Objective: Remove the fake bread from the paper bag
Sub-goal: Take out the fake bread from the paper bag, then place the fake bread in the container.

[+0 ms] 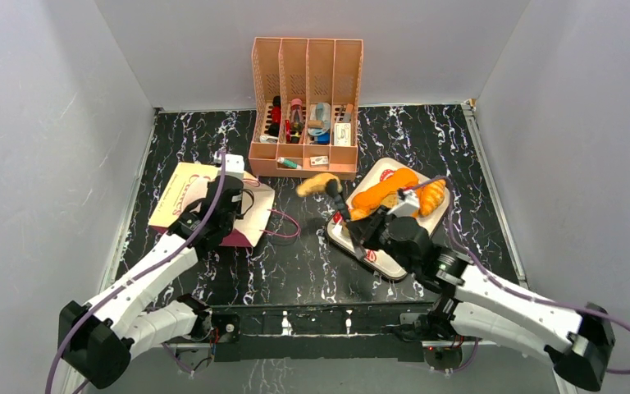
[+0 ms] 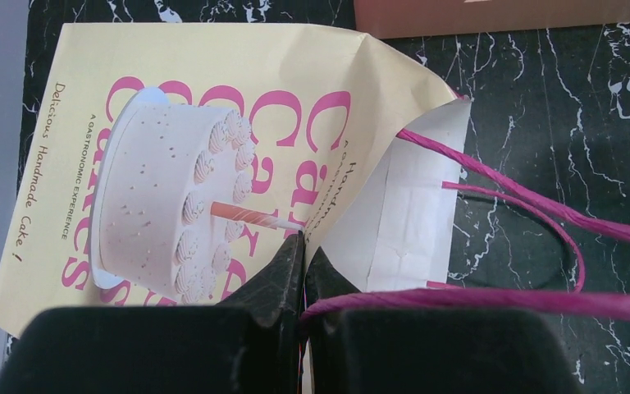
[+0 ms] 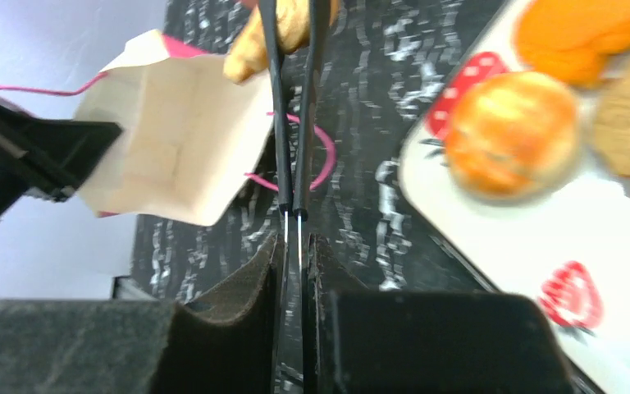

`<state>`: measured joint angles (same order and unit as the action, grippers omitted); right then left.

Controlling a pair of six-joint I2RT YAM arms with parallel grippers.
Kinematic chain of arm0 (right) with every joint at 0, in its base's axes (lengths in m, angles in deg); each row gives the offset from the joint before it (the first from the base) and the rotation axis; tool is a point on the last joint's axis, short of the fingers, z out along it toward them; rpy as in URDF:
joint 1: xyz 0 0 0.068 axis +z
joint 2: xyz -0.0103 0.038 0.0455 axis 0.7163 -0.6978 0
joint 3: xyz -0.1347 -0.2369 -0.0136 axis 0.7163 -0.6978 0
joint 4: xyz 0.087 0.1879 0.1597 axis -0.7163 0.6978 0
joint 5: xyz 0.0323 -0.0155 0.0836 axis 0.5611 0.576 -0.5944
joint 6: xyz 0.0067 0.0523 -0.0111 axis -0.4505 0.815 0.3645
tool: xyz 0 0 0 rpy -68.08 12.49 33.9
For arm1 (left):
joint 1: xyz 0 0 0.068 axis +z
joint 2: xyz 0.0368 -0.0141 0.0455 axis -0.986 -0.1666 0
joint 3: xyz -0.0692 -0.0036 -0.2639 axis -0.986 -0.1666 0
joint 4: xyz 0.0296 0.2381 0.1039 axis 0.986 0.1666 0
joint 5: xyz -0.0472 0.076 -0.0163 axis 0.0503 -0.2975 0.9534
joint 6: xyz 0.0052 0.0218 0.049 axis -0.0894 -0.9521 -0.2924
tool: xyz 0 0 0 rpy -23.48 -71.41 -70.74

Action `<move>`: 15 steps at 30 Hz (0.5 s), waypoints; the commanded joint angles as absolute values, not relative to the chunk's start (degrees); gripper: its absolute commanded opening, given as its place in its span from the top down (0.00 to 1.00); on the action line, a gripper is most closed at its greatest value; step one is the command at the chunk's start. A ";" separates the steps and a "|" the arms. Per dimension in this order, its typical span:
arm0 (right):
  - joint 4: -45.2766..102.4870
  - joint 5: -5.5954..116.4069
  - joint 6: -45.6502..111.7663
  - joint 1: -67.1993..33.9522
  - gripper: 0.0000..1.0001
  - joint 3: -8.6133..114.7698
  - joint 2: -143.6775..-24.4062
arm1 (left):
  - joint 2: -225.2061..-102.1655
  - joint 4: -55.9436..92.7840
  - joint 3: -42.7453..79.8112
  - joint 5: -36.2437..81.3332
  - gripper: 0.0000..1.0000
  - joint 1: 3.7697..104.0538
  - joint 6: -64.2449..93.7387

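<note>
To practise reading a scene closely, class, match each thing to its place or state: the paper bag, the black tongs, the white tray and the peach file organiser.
Things:
1. paper bag
2. tongs
3. tray
4. file organiser

Places or states:
a. stands at the back of the table
b. lies on its side on the left, its mouth pinched by the left end effector
c. carries several bread pieces on the right
d. clamped in the right end effector, gripping a golden bread piece

Pairs: 1-b, 2-d, 3-c, 4-a.
</note>
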<state>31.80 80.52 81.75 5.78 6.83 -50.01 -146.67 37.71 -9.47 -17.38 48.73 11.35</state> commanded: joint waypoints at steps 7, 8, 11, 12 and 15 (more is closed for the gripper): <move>72.89 94.16 87.01 5.93 1.00 15.84 -24.43 | -141.06 39.41 -7.04 -15.47 1.00 48.68 10.49; 74.32 94.28 87.46 5.93 1.00 16.63 -23.73 | -141.03 39.35 -7.00 -15.32 1.00 48.68 10.47; 81.87 95.07 89.71 5.93 1.00 18.95 -21.92 | -141.33 39.41 -6.76 -14.72 1.00 48.73 10.31; 83.37 95.63 90.43 5.93 1.00 19.47 -21.25 | -141.36 39.46 -6.66 -14.48 1.00 48.69 10.37; 85.20 98.29 92.38 5.93 1.00 19.89 -18.98 | -141.44 39.51 -6.41 -13.41 1.00 48.69 10.50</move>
